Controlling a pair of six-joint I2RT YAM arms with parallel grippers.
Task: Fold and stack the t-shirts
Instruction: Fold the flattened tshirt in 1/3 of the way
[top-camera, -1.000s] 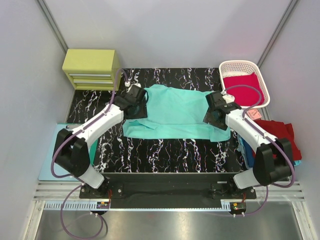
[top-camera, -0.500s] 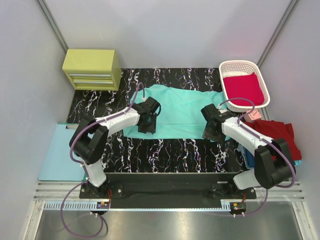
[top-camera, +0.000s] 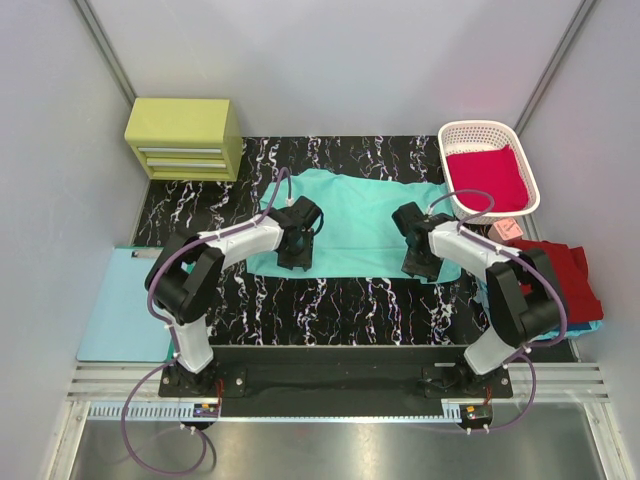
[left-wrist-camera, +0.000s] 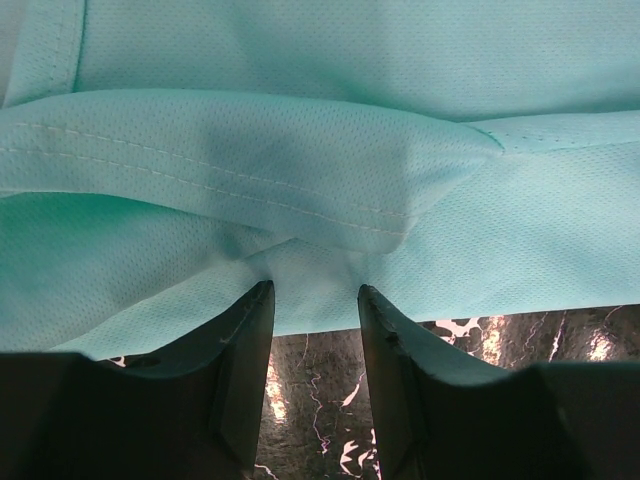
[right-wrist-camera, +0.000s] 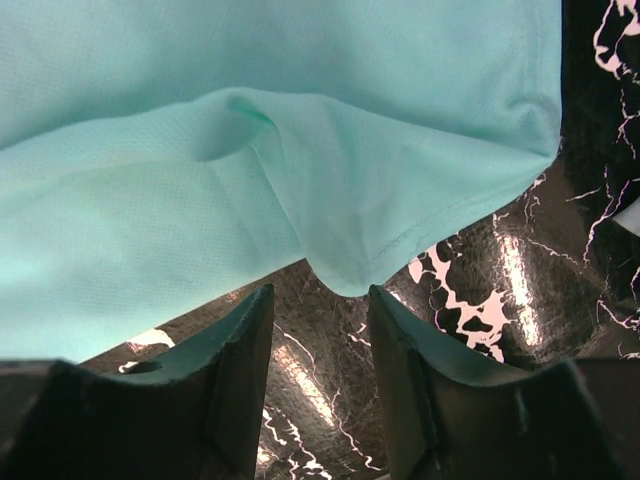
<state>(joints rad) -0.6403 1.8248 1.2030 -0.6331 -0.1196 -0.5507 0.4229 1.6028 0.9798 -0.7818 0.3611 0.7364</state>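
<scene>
The mint-teal t-shirt lies spread on the black marble table. My left gripper is open at the shirt's near left hem. In the left wrist view a folded hem of the teal shirt lies just at its fingertips. My right gripper is open at the near right hem. In the right wrist view a drooping edge of the shirt sits between its tips. A crimson shirt lies in the basket. A dark red shirt lies on a blue one at the right.
A white lattice basket stands at the back right. A yellow-green drawer unit stands at the back left. A pale blue clipboard lies off the table's left edge. Grey walls close in the sides.
Both grippers have moved from the shirt's sides inward and toward its near hem. The shirt's side parts still lie about as they did. The last half second shows only small shifts.
</scene>
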